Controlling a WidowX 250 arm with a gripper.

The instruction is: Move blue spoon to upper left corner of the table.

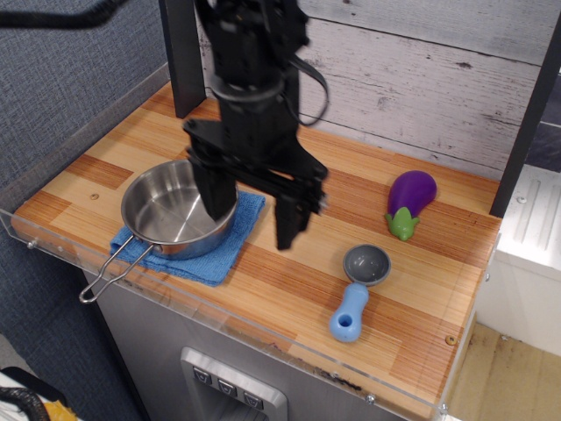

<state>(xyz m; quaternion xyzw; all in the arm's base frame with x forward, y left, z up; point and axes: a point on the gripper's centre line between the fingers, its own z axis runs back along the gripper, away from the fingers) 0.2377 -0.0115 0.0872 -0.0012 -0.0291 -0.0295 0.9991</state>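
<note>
Light-blue-handled, grey-bowled blue spoon (pixel 357 291), purple eggplant (pixel 408 202) with green cap, silver pan (pixel 178 209), blue cloth (pixel 230 246), black tool (pixel 252 215), striped tan and reddish-brown surface (pixel 333 197)

I see even, soft overhead light, scene bright overall. Gripper (pixel 254 215) and arm smeared by motion blur, edges soft. Static things sharp: blue spoon (pixel 359 291), table (pixel 351 219) grain crisp. Bright glare inside steel pan (pixel 179 209). Shadows faint, short. Acrylic rim (pixel 219 307) shows pale reflections.
</note>
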